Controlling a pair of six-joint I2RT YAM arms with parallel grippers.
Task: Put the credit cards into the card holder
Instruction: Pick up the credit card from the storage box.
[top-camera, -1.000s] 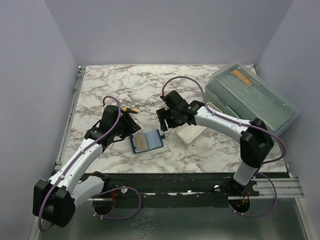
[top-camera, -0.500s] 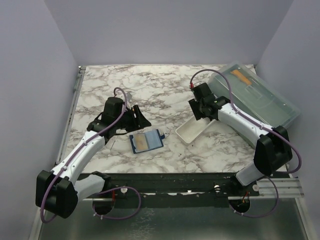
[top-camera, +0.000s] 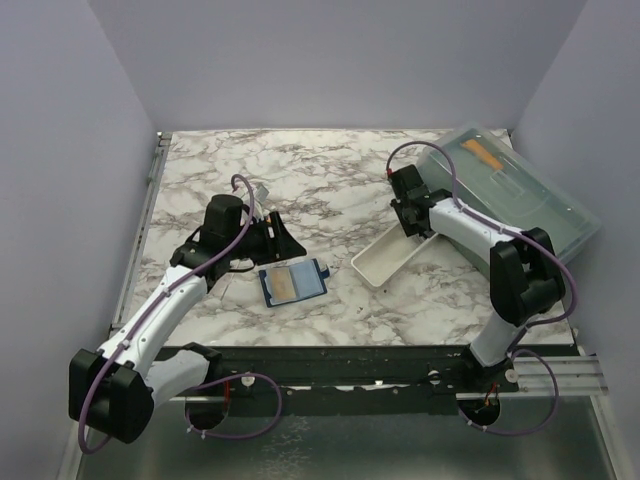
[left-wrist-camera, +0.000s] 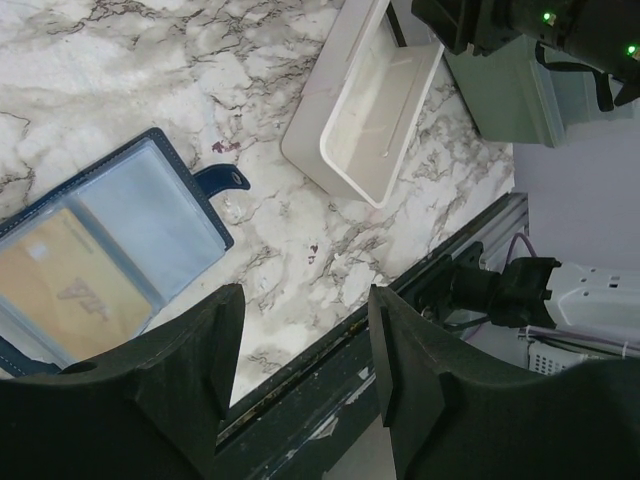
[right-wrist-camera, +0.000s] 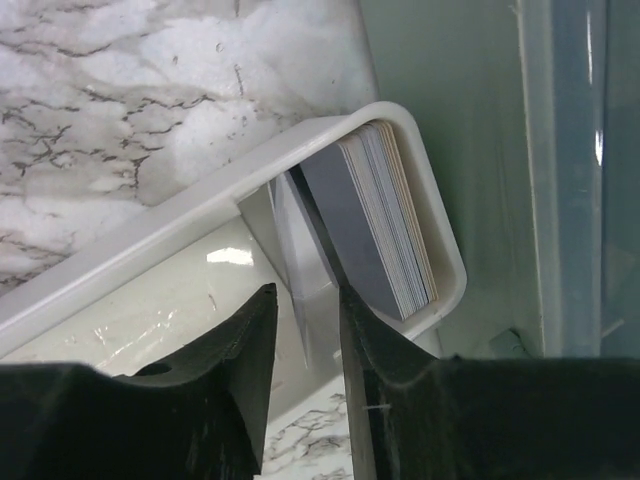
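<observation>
The navy card holder (top-camera: 293, 283) lies open on the marble. A golden-tan credit card (left-wrist-camera: 62, 295) fills its left pocket and its pale bluish-grey right one (left-wrist-camera: 150, 220) is empty. My left gripper (top-camera: 277, 236) hovers just behind it, open and empty (left-wrist-camera: 300, 390). My right gripper (top-camera: 413, 222) reaches into the far end of the white tray (top-camera: 372, 266). A stack of credit cards (right-wrist-camera: 390, 215) leans on edge there against the end wall. A pale card (right-wrist-camera: 298, 262) stands apart from the stack between my right jaws (right-wrist-camera: 305, 300), which are narrowed, with a gap still showing on the left side.
A large grey-green plastic box (top-camera: 515, 195) with an orange strip (top-camera: 484, 153) inside sits at the back right, right beside the tray. The table's front edge and a dark rail (left-wrist-camera: 330, 385) lie in front of the card holder.
My right gripper swung from beside the card holder to the tray's far end and narrowed its jaws. The left gripper opened wider and shifted slightly back from the holder.
</observation>
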